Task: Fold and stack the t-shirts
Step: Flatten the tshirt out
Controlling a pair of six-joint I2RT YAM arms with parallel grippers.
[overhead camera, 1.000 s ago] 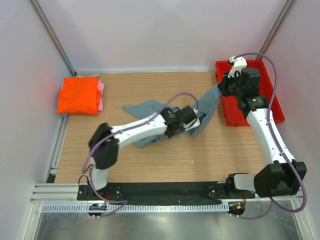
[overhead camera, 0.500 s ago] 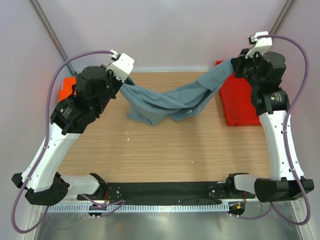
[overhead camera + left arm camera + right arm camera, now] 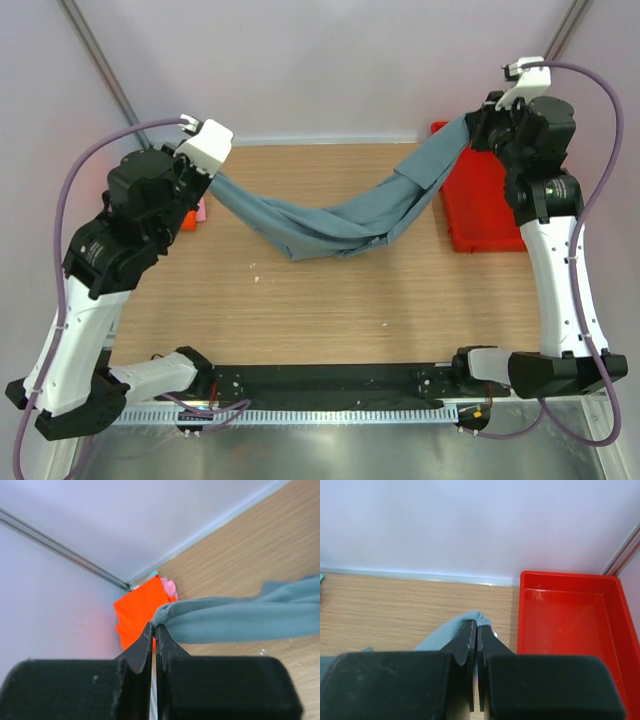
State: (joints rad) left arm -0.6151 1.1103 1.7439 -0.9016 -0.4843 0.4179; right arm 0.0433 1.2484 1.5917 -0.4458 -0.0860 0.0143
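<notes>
1. The left gripper (image 3: pixel 214 176) rose from low over mid-table and swung far out left, carrying its pinched end of cloth.
2. The right gripper (image 3: pixel 474 126) lifted higher above the red bin (image 3: pixel 500 215).
3. The grey-blue t-shirt (image 3: pixel 330 222) went from crumpled on the table (image 3: pixel 330 300) to a drawn-out sagging span, its lowest fold perhaps still brushing the wood.
</notes>
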